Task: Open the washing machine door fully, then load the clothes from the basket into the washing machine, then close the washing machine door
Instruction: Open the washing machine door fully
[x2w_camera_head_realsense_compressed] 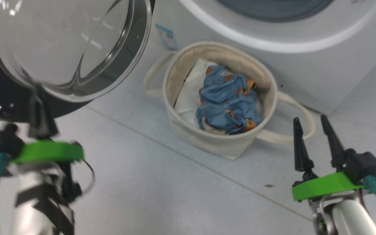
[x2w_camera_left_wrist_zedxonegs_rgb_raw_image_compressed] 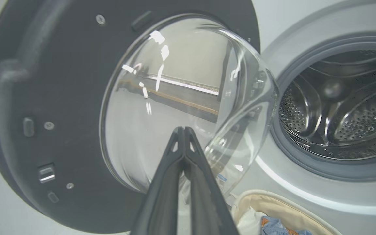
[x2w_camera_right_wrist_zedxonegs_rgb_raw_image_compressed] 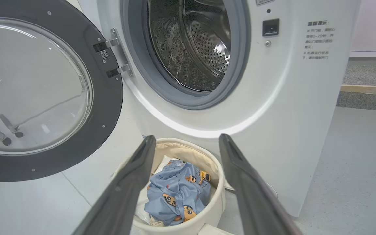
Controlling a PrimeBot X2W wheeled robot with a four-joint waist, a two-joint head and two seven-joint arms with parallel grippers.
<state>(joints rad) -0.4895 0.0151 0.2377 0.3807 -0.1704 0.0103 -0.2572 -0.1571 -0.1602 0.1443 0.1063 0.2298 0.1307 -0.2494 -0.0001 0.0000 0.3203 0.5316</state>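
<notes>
Door open, loading next: left gripper closed, empty; right gripper spread wide, empty, must reach clothes in basket.

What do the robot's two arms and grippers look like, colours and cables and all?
The left gripper and the right gripper each have two long, tapering dark fingers on a black mount above a bright green ring. Below comes a pale silvery forearm. A teal plug sits beside each ring. The left forearm carries black straps and a thin dark cable loop.
</notes>
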